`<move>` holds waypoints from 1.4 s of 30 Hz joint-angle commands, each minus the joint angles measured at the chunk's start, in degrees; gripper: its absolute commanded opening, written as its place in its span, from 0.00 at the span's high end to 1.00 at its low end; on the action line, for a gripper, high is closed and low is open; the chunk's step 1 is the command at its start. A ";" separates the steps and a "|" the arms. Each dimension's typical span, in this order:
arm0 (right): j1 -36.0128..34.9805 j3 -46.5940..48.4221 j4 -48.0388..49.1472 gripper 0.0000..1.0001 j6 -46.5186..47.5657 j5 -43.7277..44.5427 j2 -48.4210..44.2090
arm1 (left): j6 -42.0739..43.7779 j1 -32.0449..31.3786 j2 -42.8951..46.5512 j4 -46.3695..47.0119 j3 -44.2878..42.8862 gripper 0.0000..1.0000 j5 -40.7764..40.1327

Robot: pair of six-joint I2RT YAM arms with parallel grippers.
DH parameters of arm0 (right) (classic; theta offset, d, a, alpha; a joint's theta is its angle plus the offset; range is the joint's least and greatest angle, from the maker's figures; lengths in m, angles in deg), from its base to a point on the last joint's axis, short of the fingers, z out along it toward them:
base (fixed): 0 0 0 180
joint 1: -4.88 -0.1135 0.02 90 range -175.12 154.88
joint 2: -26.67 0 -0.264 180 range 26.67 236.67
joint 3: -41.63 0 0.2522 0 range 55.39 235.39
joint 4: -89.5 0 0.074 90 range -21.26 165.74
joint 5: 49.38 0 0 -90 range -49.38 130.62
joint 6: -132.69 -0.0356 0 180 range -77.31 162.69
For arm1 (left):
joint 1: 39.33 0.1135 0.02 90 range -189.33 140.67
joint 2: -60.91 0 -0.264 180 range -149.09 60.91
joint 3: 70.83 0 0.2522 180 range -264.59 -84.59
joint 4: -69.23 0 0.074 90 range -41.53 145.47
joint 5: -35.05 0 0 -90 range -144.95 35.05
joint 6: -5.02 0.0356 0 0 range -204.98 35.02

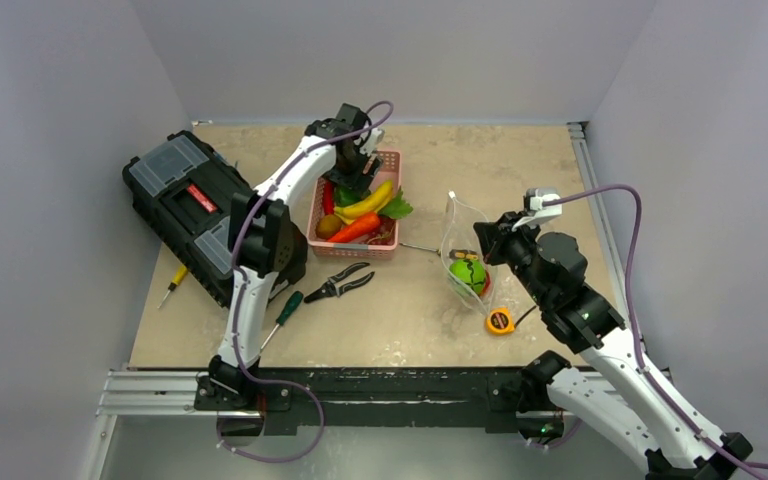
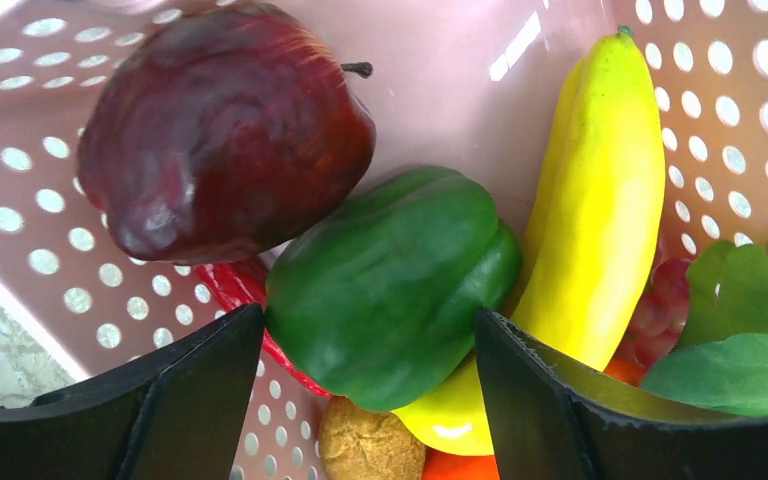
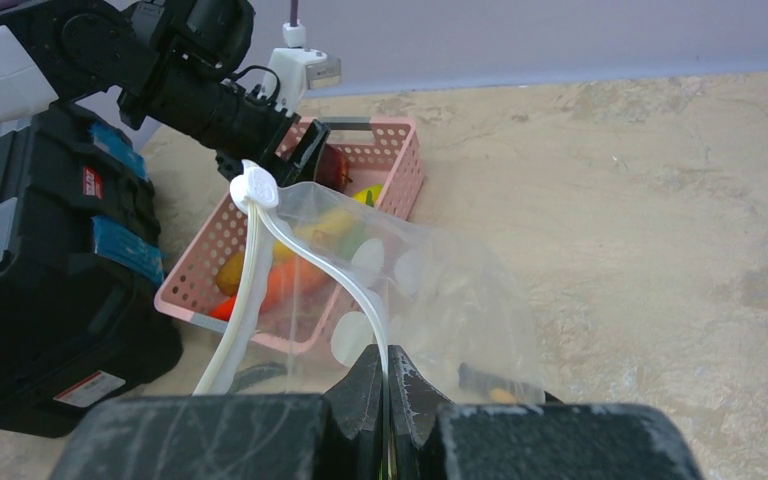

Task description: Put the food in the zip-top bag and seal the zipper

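- Above the table, top external view: the left gripper (image 1: pixel 357 172) reaches down into the pink perforated plastic basket (image 1: pixel 355 252). The right gripper (image 1: pixel 482 240) holds the clear polka-dotted zip-top bag (image 1: pixel 460 222) upright, right of the basket and apart from it. One round green food piece (image 1: pixel 468 273) already sits in the bag, while a banana, a carrot and other produce lie in the basket. By that count the task is at an early stage. The strip of table between basket and bag looks open for carrying. A black plastic toolbox (image 1: pixel 190 205) borders the left side, and a yellow tape measure (image 1: pixel 500 321) lies just beside the bag.
- Inside the basket, left wrist view: the black fingers (image 2: pixel 190 400) stand spread to either side of a glossy green bell pepper (image 2: pixel 390 285), with nothing clamped. A dark red apple (image 2: pixel 225 130) and a long yellow banana (image 2: pixel 590 220) press against the pepper, so there is little room on either side.
- At the bag's mouth, right wrist view: the right gripper's jaws are clenched on the bag's rim. The whitish zipper (image 3: pixel 250 280) curves up to its slider unsealed, and the mouth gapes toward the basket. Sealing is not yet done.
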 commanded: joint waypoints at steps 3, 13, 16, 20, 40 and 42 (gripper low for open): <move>-0.25 0.61 2.27 1.00 0.80 -0.34 0.15 | 3.72 -0.07 -1.37 -4.94 -2.54 0.23 5.33; -0.21 0.34 2.27 1.00 0.63 -0.29 -0.32 | 1.74 -0.87 -3.48 -7.59 -2.03 0.07 7.45; -0.24 0.26 2.41 1.00 0.63 -0.18 -0.28 | 0.91 -0.81 -4.01 -7.28 -2.08 0.07 6.47; -0.22 0.17 2.38 1.00 0.63 -0.26 -0.26 | 0.29 -0.75 -3.99 -6.19 -1.99 0.13 5.67; -0.21 0.34 2.80 1.00 0.70 -0.75 0.06 | -1.31 -0.73 11.91 0.40 4.32 0.60 -5.39; -0.22 0.33 2.84 1.00 0.70 -0.83 0.01 | -1.50 -0.77 13.98 0.21 4.76 0.61 -4.58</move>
